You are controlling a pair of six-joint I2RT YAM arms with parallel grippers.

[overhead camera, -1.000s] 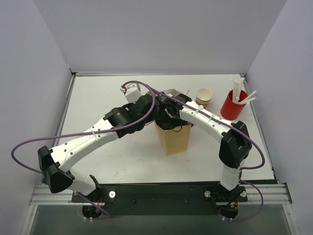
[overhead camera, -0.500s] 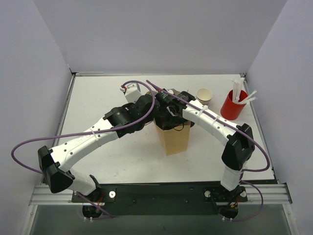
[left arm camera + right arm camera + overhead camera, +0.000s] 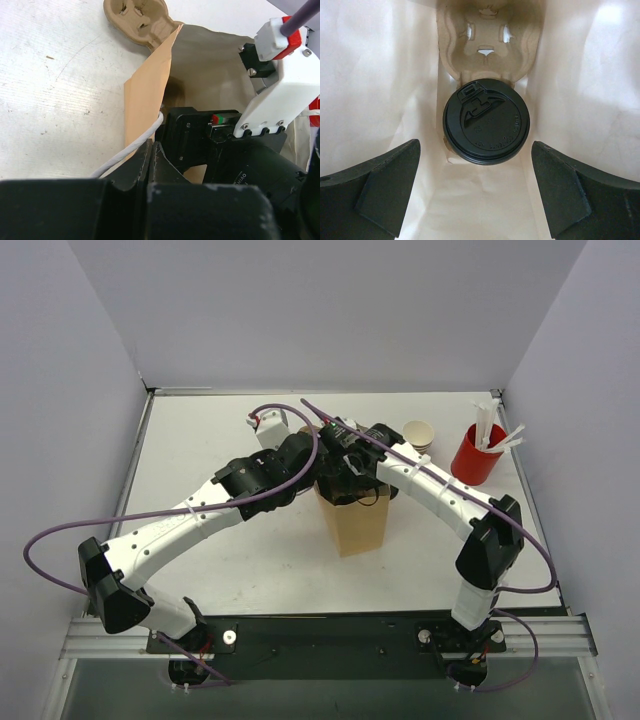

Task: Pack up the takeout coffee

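Coffee point(image 3: 485, 127), lidded, sits deep in bag point(image 3: 355, 525). My R pincer point(image 3: 476, 150) is wide open & empty, elbow's swung outward this last sec, so drop looks done. L pincer point(image 3: 151, 150) pinches bag rim.

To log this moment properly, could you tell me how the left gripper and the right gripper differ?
The left gripper has its jaws shut, seemingly pinching the rim of the paper bag; the right gripper has them wide open, holding nothing. The left sits outside the bag; the right reaches inside, above the black-lidded cup. Both work at one bag.
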